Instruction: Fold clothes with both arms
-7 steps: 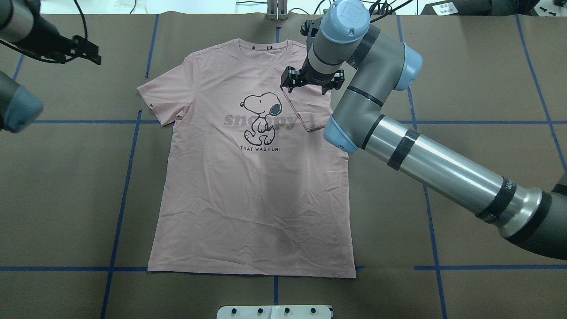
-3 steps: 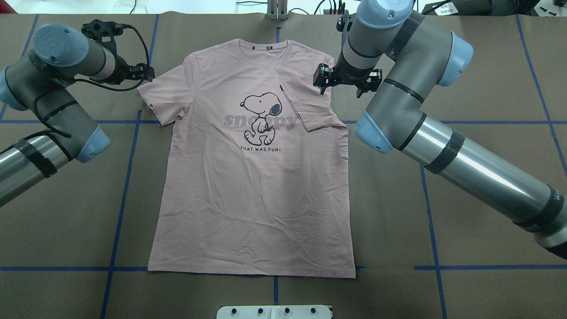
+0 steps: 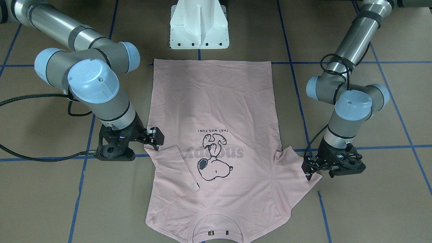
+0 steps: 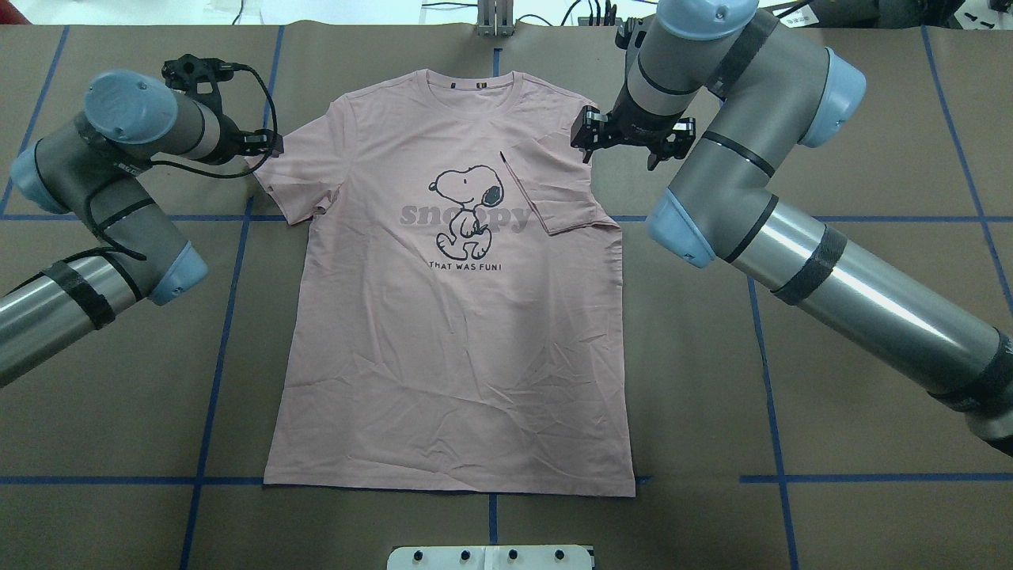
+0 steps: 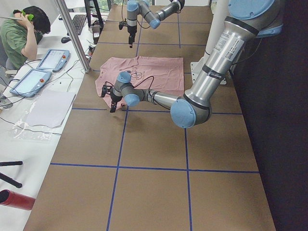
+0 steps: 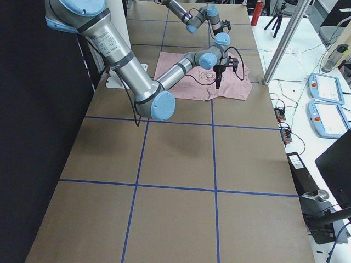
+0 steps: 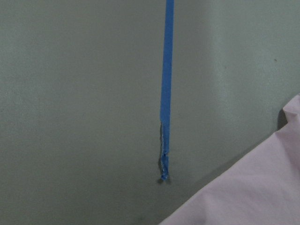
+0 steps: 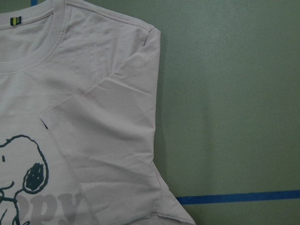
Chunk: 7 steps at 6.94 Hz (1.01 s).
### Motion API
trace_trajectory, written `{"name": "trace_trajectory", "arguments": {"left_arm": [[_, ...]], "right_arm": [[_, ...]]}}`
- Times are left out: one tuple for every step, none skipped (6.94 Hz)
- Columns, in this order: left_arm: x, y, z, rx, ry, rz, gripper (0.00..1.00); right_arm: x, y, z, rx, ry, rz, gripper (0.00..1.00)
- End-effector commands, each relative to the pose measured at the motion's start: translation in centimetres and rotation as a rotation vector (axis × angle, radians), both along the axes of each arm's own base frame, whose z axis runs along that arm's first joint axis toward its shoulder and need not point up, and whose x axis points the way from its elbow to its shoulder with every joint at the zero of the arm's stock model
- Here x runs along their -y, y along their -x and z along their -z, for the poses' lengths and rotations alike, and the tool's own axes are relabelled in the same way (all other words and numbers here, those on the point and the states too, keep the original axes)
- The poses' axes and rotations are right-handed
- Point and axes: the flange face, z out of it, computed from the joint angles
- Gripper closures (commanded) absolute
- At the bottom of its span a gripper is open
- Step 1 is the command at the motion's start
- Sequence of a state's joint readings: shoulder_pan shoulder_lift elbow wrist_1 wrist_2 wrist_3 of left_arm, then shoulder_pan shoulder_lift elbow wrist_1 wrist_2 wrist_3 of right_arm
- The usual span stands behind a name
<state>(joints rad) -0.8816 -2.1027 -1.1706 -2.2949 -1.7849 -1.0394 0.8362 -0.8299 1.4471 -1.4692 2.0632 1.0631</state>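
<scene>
The pale pink T-shirt [image 4: 451,356] lies flat, print up, collar far from me. Its right-hand sleeve [image 4: 554,194] is folded in over the chest; the other sleeve [image 4: 297,174] lies spread out. My right gripper [image 4: 620,158] is open and empty above that shoulder's outer edge; it also shows in the front view [image 3: 153,140]. My left gripper [image 4: 265,146] looks open and empty at the spread sleeve's outer edge, low over the table [image 3: 320,173]. The right wrist view shows the folded sleeve [image 8: 108,117]. The left wrist view shows a sleeve corner [image 7: 262,187].
The white pedestal base [image 3: 199,27] stands at the shirt's hem side. Blue tape lines [image 4: 229,301] cross the brown table. A seated person [image 5: 24,29] and tablets are beyond the table's far edge.
My right gripper moved right, from over the folded sleeve to the shoulder edge. My left arm swung in from the far left to the spread sleeve. The shirt has not moved.
</scene>
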Motion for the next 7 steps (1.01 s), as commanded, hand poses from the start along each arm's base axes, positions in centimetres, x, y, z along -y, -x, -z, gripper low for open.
{"name": "trace_trajectory", "arguments": {"left_arm": [[-0.17, 0.04, -0.46, 0.003, 0.001, -0.001, 0.23], [-0.15, 0.03, -0.72, 0.007, 0.006, -0.001, 0.33], [-0.20, -0.08, -0.80, 0.007, 0.008, -0.002, 0.44], [-0.21, -0.09, -0.80, 0.006, 0.009, -0.003, 0.55], [-0.28, -0.20, -0.80, 0.006, 0.009, -0.006, 0.72], [-0.21, -0.11, -0.37, 0.001, 0.003, -0.005, 0.94], [-0.20, -0.14, -0.17, -0.002, 0.001, -0.006, 1.00]], "right_arm": [[0.05, -0.10, 0.05, 0.001, -0.002, -0.002, 0.00], [-0.01, -0.01, 0.05, 0.001, -0.002, -0.001, 0.00], [-0.01, -0.01, 0.05, 0.001, -0.002, -0.001, 0.00], [0.06, -0.12, -0.04, 0.000, -0.003, -0.003, 0.00], [0.05, -0.13, -0.16, -0.001, -0.003, -0.002, 0.00], [0.10, -0.23, -0.25, -0.002, -0.003, -0.004, 0.00], [0.09, -0.24, -0.34, -0.002, -0.003, -0.004, 0.00]]}}
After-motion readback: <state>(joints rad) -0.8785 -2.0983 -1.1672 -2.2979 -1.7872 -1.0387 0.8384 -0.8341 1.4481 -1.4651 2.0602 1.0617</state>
